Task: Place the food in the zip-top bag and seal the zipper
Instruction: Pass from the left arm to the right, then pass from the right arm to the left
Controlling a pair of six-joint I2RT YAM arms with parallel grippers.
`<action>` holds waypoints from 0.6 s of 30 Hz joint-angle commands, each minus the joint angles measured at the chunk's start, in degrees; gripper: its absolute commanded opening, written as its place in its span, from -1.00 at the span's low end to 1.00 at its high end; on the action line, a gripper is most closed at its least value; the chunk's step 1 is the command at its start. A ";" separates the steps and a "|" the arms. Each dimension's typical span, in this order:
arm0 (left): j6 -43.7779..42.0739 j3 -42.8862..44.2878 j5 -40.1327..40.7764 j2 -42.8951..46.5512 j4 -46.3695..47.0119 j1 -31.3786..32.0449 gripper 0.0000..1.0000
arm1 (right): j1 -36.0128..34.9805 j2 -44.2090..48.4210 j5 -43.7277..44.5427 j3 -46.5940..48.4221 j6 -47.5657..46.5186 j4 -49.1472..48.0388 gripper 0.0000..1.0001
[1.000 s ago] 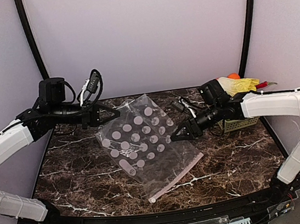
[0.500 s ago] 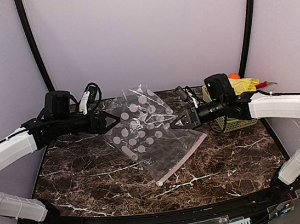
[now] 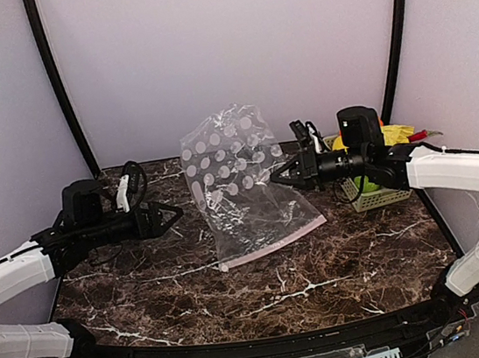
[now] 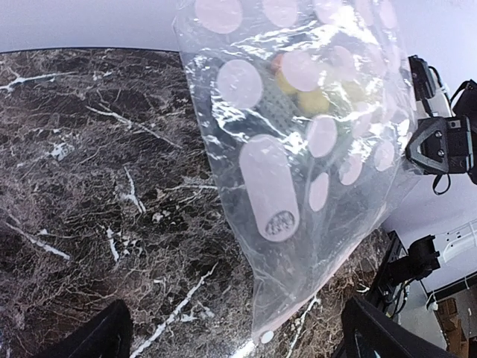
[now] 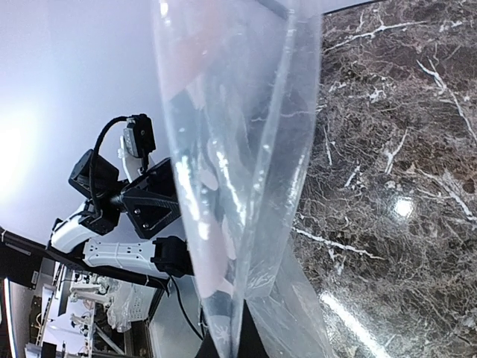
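The zip-top bag [image 3: 235, 175], clear with grey-white dots, hangs upright over the middle of the table. My right gripper [image 3: 280, 176] is shut on its right edge, and the film runs into the jaws [image 5: 242, 337]. The pink zipper [image 3: 274, 242] lies along the bag's lower edge, above the marble. Its small tab [image 4: 261, 337] shows at the near end. My left gripper [image 3: 174, 214] stands open to the left of the bag, apart from it, fingertips [image 4: 100, 339] wide with nothing between them. The food [image 3: 395, 134] sits in the basket at the right: yellow leaves and a green piece [image 3: 361, 185].
A pale green mesh basket [image 3: 382, 198] stands at the back right, behind my right wrist. The table is dark veined marble [image 3: 147, 279] with a black raised front rim [image 3: 261, 342]. Curved black poles and pale walls close the back and sides.
My left gripper let go of the bag, opened and drew back down to the left. My right gripper shut on the bag and raised it towards the back right, so the bag now hangs upright.
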State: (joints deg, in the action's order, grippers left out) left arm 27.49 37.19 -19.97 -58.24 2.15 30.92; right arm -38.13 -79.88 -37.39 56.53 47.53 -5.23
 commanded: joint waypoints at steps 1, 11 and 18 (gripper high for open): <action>0.36 -2.47 -4.06 2.72 5.84 -0.15 0.97 | -0.25 2.92 2.10 1.90 9.10 -7.00 -1.00; 15.17 -7.10 -17.67 -4.24 26.90 0.20 0.97 | -0.28 5.43 1.81 3.31 12.80 -11.22 -1.00; 17.10 -7.13 -21.27 -9.41 31.07 1.41 0.98 | -0.36 5.01 0.85 3.82 14.76 -13.67 -1.00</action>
State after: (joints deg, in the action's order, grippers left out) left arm 41.63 30.65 -36.93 -65.84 26.87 31.62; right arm -38.13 -75.26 -36.10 58.61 60.60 -15.27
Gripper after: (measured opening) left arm 0.987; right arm 0.005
